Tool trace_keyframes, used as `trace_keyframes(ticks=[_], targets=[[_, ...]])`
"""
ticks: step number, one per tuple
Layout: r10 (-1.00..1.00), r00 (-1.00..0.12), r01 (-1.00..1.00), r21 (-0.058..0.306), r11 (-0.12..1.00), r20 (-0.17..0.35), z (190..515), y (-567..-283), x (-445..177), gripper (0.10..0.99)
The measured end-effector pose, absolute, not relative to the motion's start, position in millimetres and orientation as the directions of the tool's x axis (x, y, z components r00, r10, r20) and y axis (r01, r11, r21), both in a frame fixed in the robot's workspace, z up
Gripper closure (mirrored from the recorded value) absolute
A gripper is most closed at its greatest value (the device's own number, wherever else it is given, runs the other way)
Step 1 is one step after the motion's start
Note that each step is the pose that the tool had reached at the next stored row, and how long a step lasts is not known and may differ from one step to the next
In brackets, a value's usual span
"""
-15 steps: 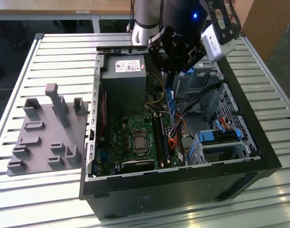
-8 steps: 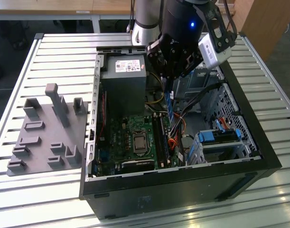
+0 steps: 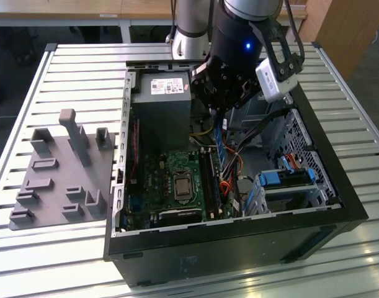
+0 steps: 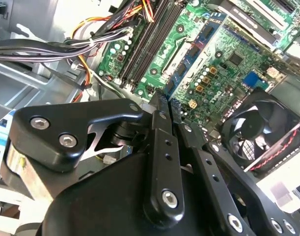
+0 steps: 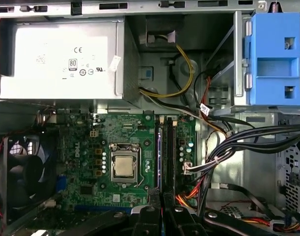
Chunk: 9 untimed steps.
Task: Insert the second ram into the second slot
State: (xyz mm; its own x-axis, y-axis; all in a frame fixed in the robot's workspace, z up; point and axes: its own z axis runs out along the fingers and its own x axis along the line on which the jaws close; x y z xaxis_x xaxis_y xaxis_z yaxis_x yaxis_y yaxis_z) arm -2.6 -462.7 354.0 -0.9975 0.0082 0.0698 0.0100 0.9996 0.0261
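Now fingers (image 4: 162, 145) clamped on second ram (image 3: 221, 149), edge-down, just over memory slots (image 5: 170, 152).

A robotics lab or workshop: a ribbed aluminium-slat bench (image 3: 65, 68) carries an open black desktop computer case (image 3: 239, 239), its green motherboard (image 3: 158, 180) bare, beside a grey plastic fixture plate (image 3: 59, 180), under a silver-and-black robot arm (image 3: 192, 25).

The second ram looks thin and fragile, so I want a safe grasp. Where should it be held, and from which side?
Probably pinch its two flat faces, coming from above, away from the motherboard: the second ram is a thin flat stick whose edges offer little to hold, and the gripper clamps its faces now.
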Motion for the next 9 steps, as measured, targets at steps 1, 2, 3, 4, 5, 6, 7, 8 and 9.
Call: trace_keyframes(ticks=[1, 2, 3, 4, 5, 6, 7, 8, 9], targets=[[0.008, -0.998, 0.010, 0.026, 1.000, 0.070, 352.3, -462.7, -2.6, 0.949], [0.008, -0.998, 0.010, 0.026, 1.000, 0.070, 350.4, -462.7, -2.7, 0.949], [0.008, -0.998, 0.010, 0.026, 1.000, 0.070, 348.6, -462.7, -2.7, 0.949], [0.008, -0.998, 0.010, 0.026, 1.000, 0.070, 346.9, -462.7, -2.7, 0.949], [0.008, -0.998, 0.010, 0.026, 1.000, 0.070, 345.1, -462.7, -2.8, 0.949], [0.008, -0.998, 0.010, 0.026, 1.000, 0.070, 343.2, -462.7, -2.8, 0.949], [0.008, -0.998, 0.010, 0.026, 1.000, 0.070, 341.3, -462.7, -2.8, 0.949], [0.008, -0.998, 0.010, 0.026, 1.000, 0.070, 339.5, -462.7, -2.9, 0.949], [0.008, -0.998, 0.010, 0.026, 1.000, 0.070, 337.7, -462.7, -2.9, 0.949]])
